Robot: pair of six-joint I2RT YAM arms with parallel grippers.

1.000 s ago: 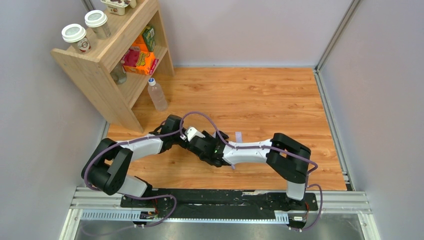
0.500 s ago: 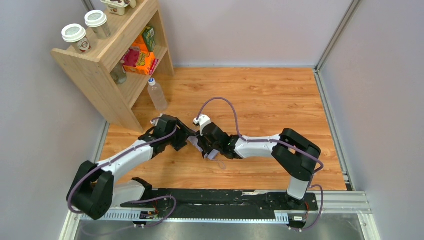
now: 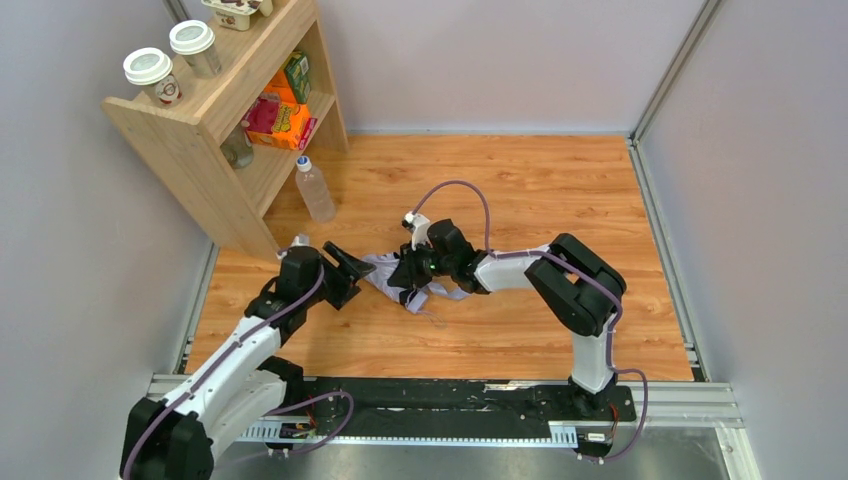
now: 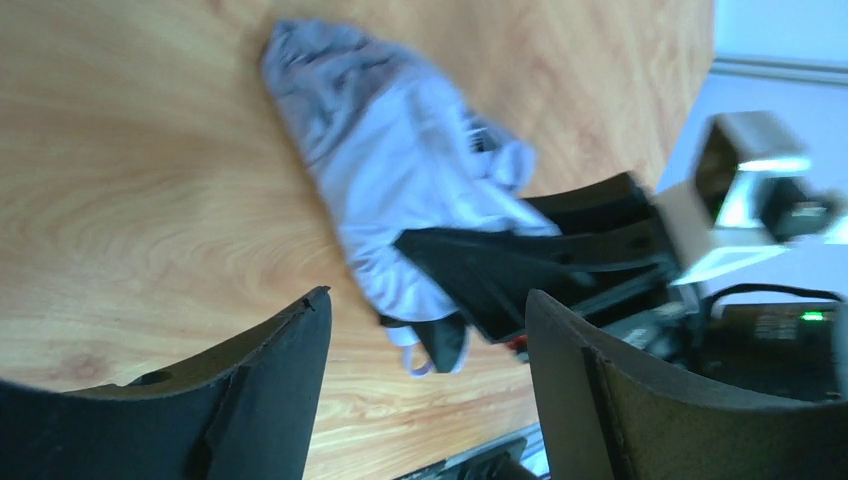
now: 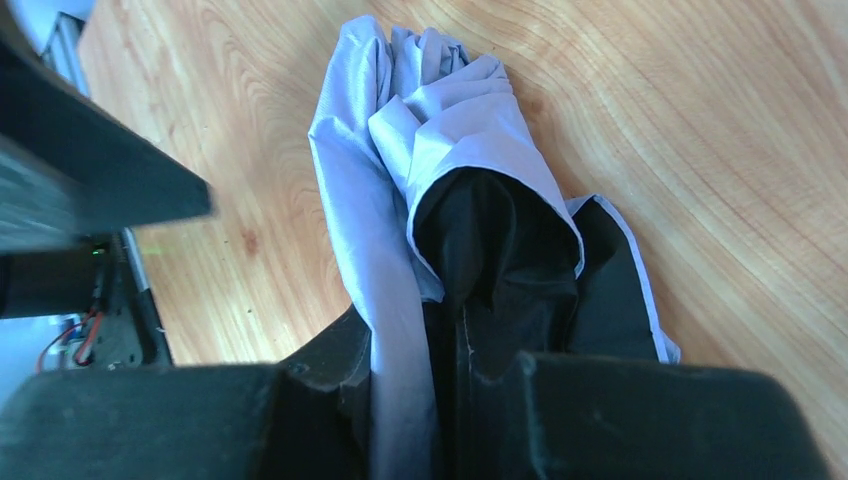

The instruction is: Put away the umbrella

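The wood-grain bench (image 3: 520, 190) carries a pale wooden shelf unit (image 3: 200, 170) at its far left corner. The umbrella (image 3: 382, 268), a crumpled bundle of pale lavender fabric with a dark lining showing in its folds, lies flat on the bench. It is left of the middle and about halfway between the far and near edges. No shaft or handle can be made out.

The right hand (image 3: 412, 280) is clenched on the umbrella's right end, and the wrist view shows the fabric pinched between its two black fingers. The left hand (image 3: 350, 277) is released, its fingers spread wide just beside the umbrella's left end and not touching it.

A clear plastic bottle (image 3: 313, 187) with a blue cap stands upright on the bench just beside the shelf unit. Its contents cannot be told.

The middle shelf holds an orange box (image 3: 285, 125), a pink packet (image 3: 262, 112) and a green carton (image 3: 297, 75), and a glass jar (image 3: 238, 148) stands beside them. Two lidded paper cups (image 3: 148, 72) stand on top, with a pack (image 3: 237, 12) cut off by the picture's edge. All the print is too small to read.
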